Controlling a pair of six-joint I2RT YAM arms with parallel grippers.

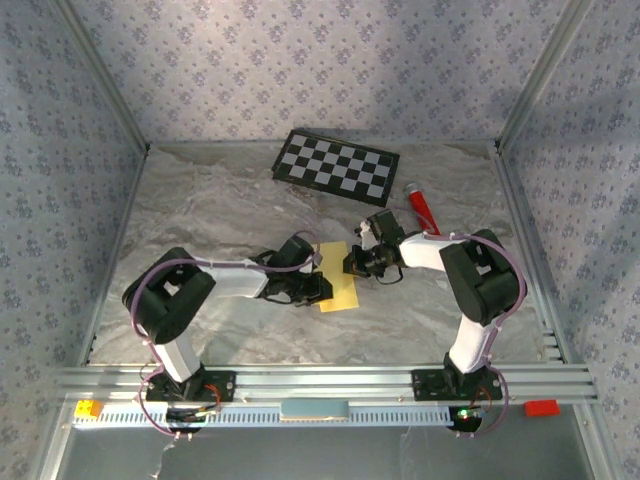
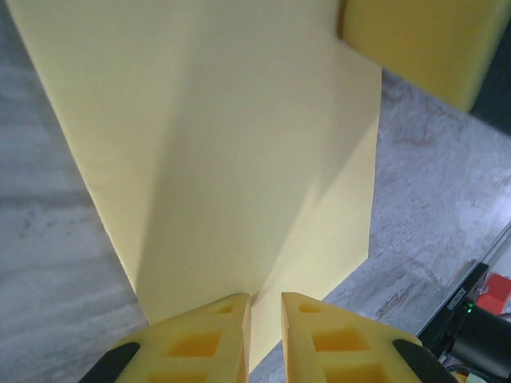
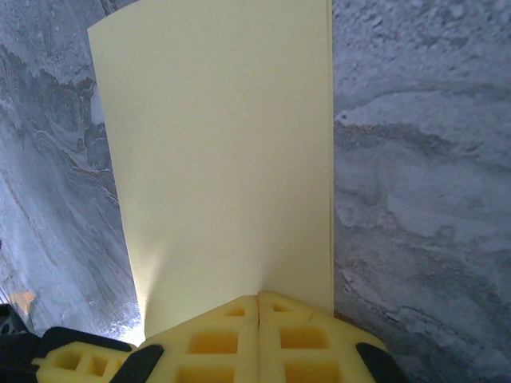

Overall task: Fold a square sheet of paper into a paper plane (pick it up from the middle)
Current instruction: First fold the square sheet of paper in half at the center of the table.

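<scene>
The square sheet of paper [image 1: 340, 281] is pale yellow and lies doubled over as a narrow rectangle mid-table between the two grippers. My right gripper [image 1: 353, 262] is at its far right side. In the right wrist view its jaws [image 3: 258, 297] are pressed together on the paper's near edge, and the sheet [image 3: 223, 144] runs away from them. My left gripper [image 1: 320, 287] is at the paper's left edge. In the left wrist view its jaws [image 2: 265, 299] stand a narrow gap apart, and the slanted edge of the upper layer of paper [image 2: 223, 144] runs into that gap.
A black-and-white checkerboard panel [image 1: 336, 165] lies at the back. A red tube [image 1: 420, 208] lies right of it, close behind the right arm. The grey marbled table [image 1: 200, 210] is ringed by metal rails [image 1: 320, 380]. A yellow block [image 1: 88, 408] and a red block [image 1: 541, 407] sit on the front rail.
</scene>
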